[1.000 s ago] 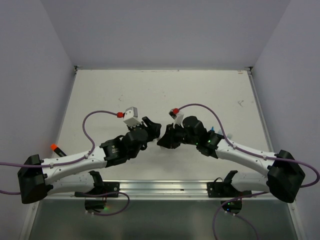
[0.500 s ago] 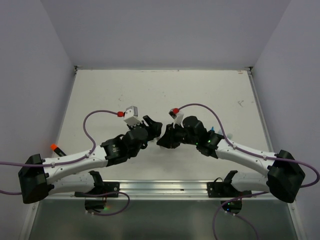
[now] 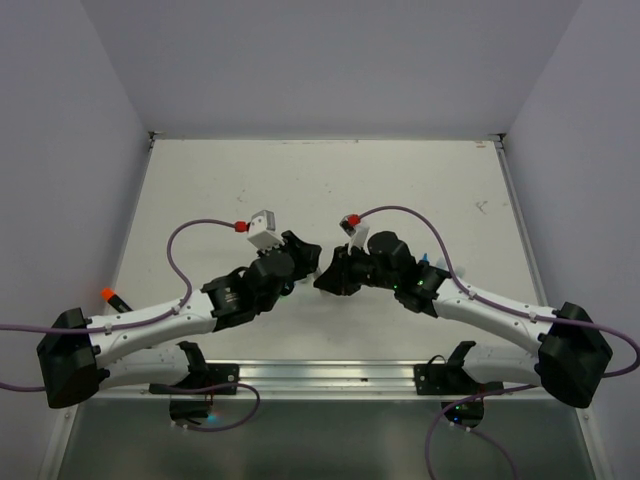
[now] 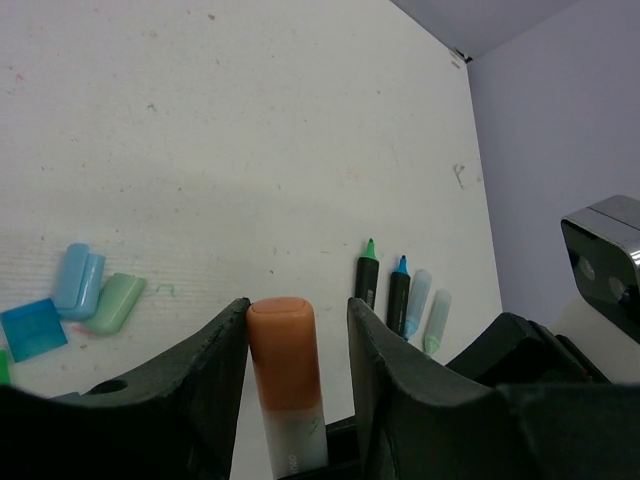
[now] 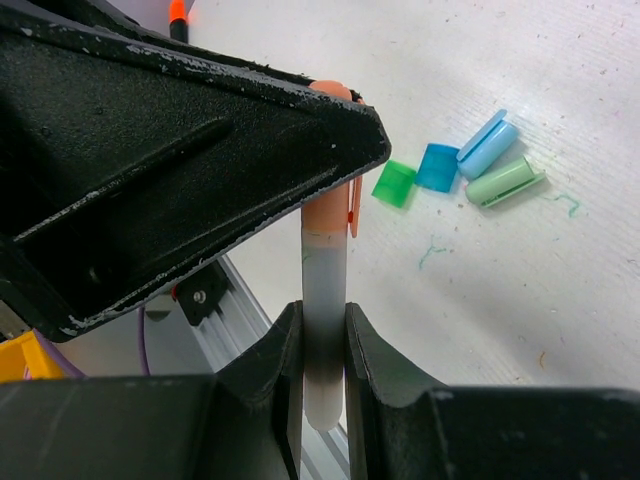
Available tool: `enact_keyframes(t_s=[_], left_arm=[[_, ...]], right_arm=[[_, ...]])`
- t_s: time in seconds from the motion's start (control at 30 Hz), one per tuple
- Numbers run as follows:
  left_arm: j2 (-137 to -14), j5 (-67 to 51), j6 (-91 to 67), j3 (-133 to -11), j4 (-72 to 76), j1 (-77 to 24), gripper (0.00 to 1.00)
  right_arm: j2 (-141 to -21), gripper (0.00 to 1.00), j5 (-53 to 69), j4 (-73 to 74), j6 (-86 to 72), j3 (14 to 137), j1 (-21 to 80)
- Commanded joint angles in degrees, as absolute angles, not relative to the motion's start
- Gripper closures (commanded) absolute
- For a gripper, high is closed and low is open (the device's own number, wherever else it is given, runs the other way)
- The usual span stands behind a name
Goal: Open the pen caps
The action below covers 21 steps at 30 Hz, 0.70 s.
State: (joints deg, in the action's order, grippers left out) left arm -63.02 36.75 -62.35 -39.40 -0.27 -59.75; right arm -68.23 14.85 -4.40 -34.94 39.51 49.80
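**Bench** [image 3: 400, 190]: pale and scuffed. It carries everything listed below, and both arms meet above its near middle.

**Right end effector** [image 5: 323, 318]: closed on the pale marker [image 5: 325, 285]. It pinches the barrel below the cap, with both fingers against it. This is your anchor, so keep it clamped.

**Left end effector** [image 4: 297, 310]: its fingers straddle the orange cap [image 4: 283, 340] at their tips. One finger touches the cap, and the left wrist view shows a sliver of bench between the cap and the other finger, so I judge it not yet clamped.

**Uncapped markers**, on the bench beyond the left end effector and off to one side of it, lying close together:
- black with a green tip [image 4: 366, 283]
- black with a blue tip [image 4: 399, 295]
- a light blue body [image 4: 418, 300]
- a mint body [image 4: 437, 318]

**Loose caps**, beyond the same fingers on the opposite side:
- light blue cap [image 4: 78, 280], touching the mint cap [image 4: 115, 303]
- blue cap [image 4: 30, 328], just beside them
- green cap [image 5: 393, 184], next in the row

**Step in hand:** four pens look done, and the orange cap is still seated on its marker.

**Next move:** close the left fingers squarely on the cap, then pull straight along the barrel, away from the right end effector. Avoid bending sideways.
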Motion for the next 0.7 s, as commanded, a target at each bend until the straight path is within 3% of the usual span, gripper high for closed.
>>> enact_keyframes(t_s=[0.0, 0.33, 0.67], left_arm=[[-63.02, 35.69, -62.49, -39.02, 3.96, -59.33, 0.55], [-61.44, 34.19, -62.23, -37.18, 3.34, -57.83, 0.55], [-58.54, 32.96, -61.61, -35.25, 3.86, -54.67, 0.62]], right_arm=[[-68.03, 1.0, 15.47, -6.5, -34.63, 42.36, 50.1], [-69.7, 1.0, 14.32, -7.38, -34.54, 43.68, 50.1], [-70.22, 1.0, 15.12, -7.47, -34.8, 42.63, 50.1]])
